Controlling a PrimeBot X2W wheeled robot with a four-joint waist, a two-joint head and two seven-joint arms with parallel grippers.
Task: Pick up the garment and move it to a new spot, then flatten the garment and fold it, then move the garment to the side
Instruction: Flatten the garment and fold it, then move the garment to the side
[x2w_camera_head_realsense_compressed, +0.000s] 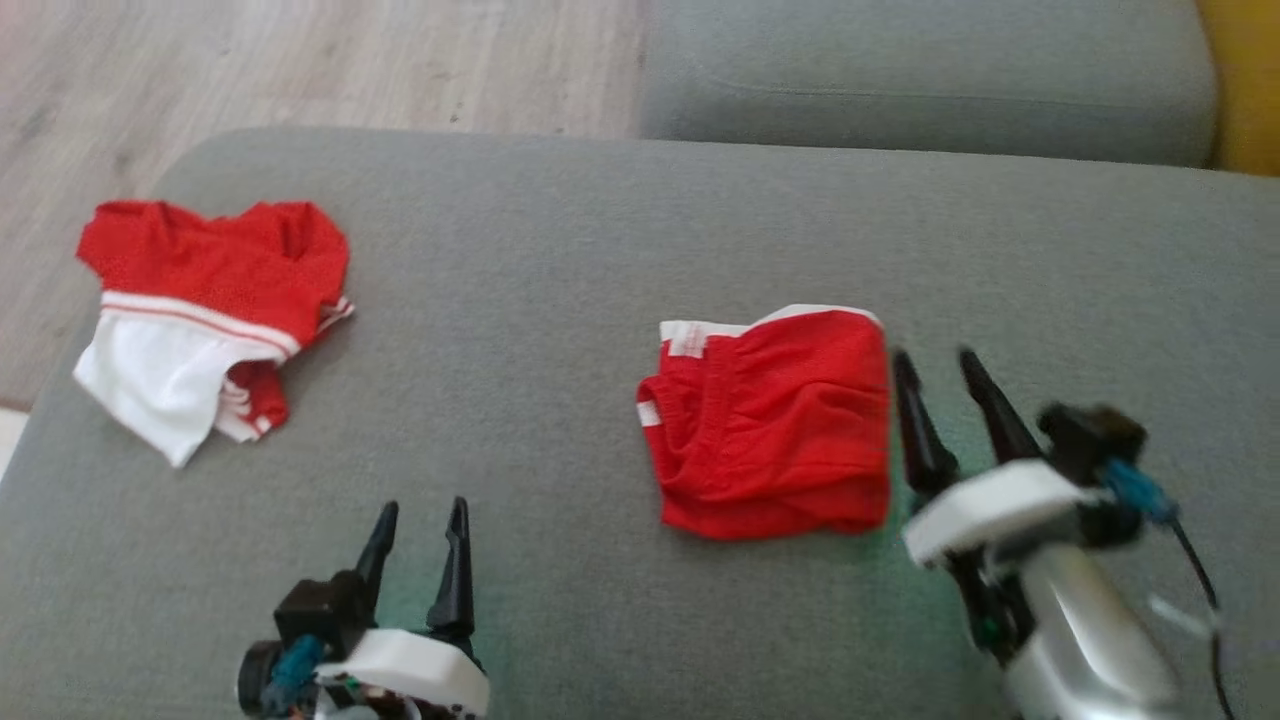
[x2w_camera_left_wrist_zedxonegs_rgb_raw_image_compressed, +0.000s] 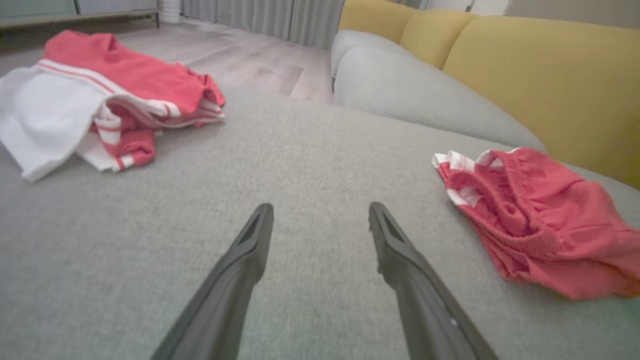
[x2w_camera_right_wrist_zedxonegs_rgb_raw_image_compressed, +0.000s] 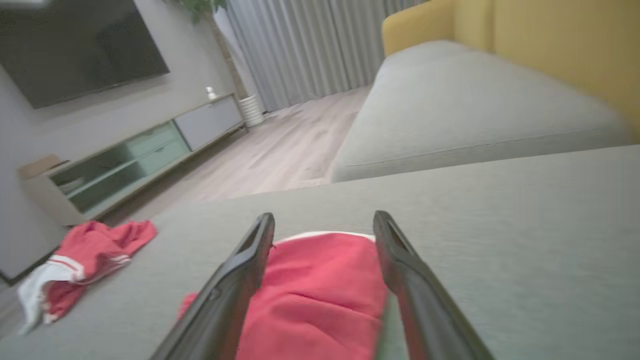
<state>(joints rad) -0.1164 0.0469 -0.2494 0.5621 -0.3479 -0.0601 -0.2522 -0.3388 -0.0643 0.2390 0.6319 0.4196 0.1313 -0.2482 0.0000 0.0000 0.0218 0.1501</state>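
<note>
A red garment (x2w_camera_head_realsense_compressed: 775, 430) with white trim lies folded into a compact square on the grey couch seat (x2w_camera_head_realsense_compressed: 560, 250). My right gripper (x2w_camera_head_realsense_compressed: 934, 358) stands open just beside its right edge, holding nothing. In the right wrist view the folded garment (x2w_camera_right_wrist_zedxonegs_rgb_raw_image_compressed: 320, 295) lies below and between the spread fingers of that gripper (x2w_camera_right_wrist_zedxonegs_rgb_raw_image_compressed: 324, 216). My left gripper (x2w_camera_head_realsense_compressed: 424, 506) is open over bare cushion at the lower left, well apart from the garment. The left wrist view has the garment (x2w_camera_left_wrist_zedxonegs_rgb_raw_image_compressed: 540, 225) to the right of its open fingers (x2w_camera_left_wrist_zedxonegs_rgb_raw_image_compressed: 320, 207).
A crumpled red and white shirt (x2w_camera_head_realsense_compressed: 200, 300) lies near the seat's far left edge. Beyond are a second grey cushion (x2w_camera_head_realsense_compressed: 930, 70), a yellow backrest (x2w_camera_left_wrist_zedxonegs_rgb_raw_image_compressed: 540, 75) and wood floor (x2w_camera_head_realsense_compressed: 300, 60). A low TV cabinet (x2w_camera_right_wrist_zedxonegs_rgb_raw_image_compressed: 125, 160) stands across the room.
</note>
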